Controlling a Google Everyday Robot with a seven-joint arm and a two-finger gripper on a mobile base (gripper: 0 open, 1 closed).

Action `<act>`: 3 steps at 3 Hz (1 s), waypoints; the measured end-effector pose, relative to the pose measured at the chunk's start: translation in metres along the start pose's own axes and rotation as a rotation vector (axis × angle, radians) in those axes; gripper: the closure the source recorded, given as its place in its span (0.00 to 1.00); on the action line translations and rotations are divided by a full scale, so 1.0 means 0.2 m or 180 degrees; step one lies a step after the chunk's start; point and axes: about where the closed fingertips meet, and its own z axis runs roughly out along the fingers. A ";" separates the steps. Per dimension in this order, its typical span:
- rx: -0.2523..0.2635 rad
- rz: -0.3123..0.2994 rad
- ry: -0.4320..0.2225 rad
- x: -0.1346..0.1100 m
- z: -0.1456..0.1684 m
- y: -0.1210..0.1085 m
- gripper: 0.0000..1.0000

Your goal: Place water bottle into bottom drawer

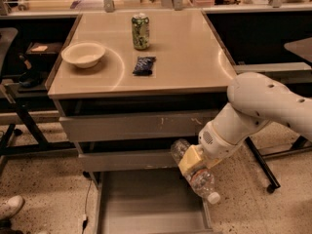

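The water bottle is clear crinkly plastic with a white cap. It is tilted, cap pointing down and right, over the right side of the bottom drawer. That drawer is pulled open, a wide shallow grey tray with a bare floor. My gripper is shut on the bottle's middle, with yellowish fingers wrapped around it. The white arm comes in from the right. The bottle hangs just in front of the middle drawer's front and above the drawer's right wall.
On the tan cabinet top stand a green soda can, a white bowl and a dark snack bag. Two upper grey drawers are closed. A shoe shows at lower left. Table legs stand at right.
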 end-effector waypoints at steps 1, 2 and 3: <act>-0.0288 0.0182 0.0146 0.06 0.28 -0.01 1.00; -0.0626 0.0346 0.0310 0.07 0.63 -0.05 1.00; -0.0712 0.0408 0.0405 0.09 0.73 -0.07 1.00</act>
